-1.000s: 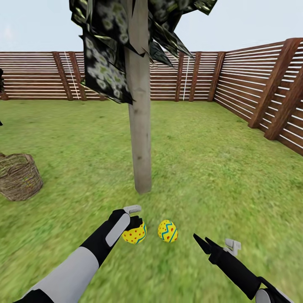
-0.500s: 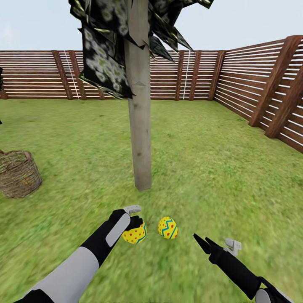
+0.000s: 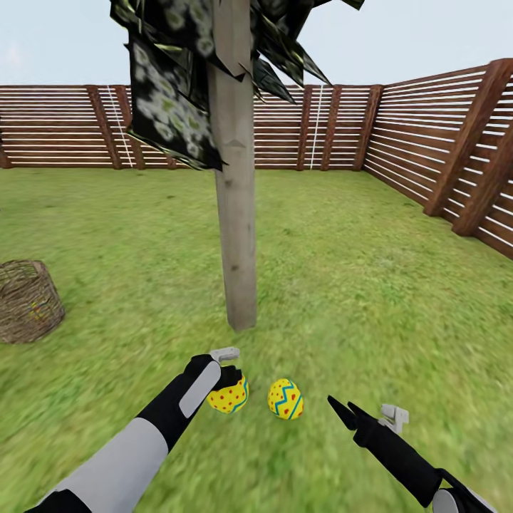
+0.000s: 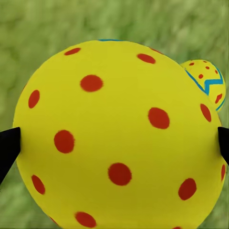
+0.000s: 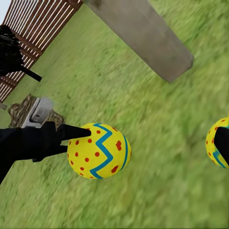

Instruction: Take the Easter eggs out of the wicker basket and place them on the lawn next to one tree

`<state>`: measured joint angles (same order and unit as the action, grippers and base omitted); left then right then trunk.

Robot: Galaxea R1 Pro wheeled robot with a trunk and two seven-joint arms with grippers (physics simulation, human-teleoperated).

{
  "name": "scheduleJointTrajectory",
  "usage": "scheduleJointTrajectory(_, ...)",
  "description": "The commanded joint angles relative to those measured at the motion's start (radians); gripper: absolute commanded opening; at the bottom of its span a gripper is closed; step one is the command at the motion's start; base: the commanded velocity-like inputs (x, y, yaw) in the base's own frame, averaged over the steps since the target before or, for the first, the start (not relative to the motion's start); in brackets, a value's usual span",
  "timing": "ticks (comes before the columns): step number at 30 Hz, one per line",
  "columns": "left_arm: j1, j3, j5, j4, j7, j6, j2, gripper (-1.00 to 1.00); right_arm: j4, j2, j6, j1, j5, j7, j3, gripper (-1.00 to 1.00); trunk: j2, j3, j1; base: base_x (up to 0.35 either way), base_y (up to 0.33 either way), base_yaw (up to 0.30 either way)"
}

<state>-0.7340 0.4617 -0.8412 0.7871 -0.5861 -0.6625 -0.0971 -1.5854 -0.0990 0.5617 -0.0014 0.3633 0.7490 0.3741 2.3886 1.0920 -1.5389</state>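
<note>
Your left tool (image 3: 234,379) is clamped on one Easter egg (image 3: 228,396), held low over the lawn (image 3: 370,285). In the left wrist view that held egg (image 4: 119,138) sits between the two black fingertips (image 4: 8,148), one on each side, red dots facing the camera. A second egg (image 3: 285,398) lies on the grass just beside the tool, on the side toward your right arm, apart from the held one; it peeks past the held egg's edge in the left wrist view (image 4: 207,83). The tree (image 3: 239,214) trunk stands just beyond both eggs, its base near the tool. Your right tool (image 3: 340,413) hovers off to the right of the loose egg with nothing between its fingers; they stand open. In the right wrist view the held egg (image 5: 99,150) shows with the left tool gripping it. The wicker basket (image 3: 25,301) sits well apart on the left, something coloured inside, too small to make out. The fence (image 3: 427,142) runs behind.
</note>
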Motion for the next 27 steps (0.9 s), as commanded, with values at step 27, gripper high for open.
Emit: scheduleJointTrajectory(27,0.0,0.003,-0.009,0.004,-0.011,0.03,0.004,-1.0,-0.001,-0.001,0.003,0.001,0.008,0.002,0.003,1.0,0.084,0.038,-0.046,0.05,0.0,0.0)
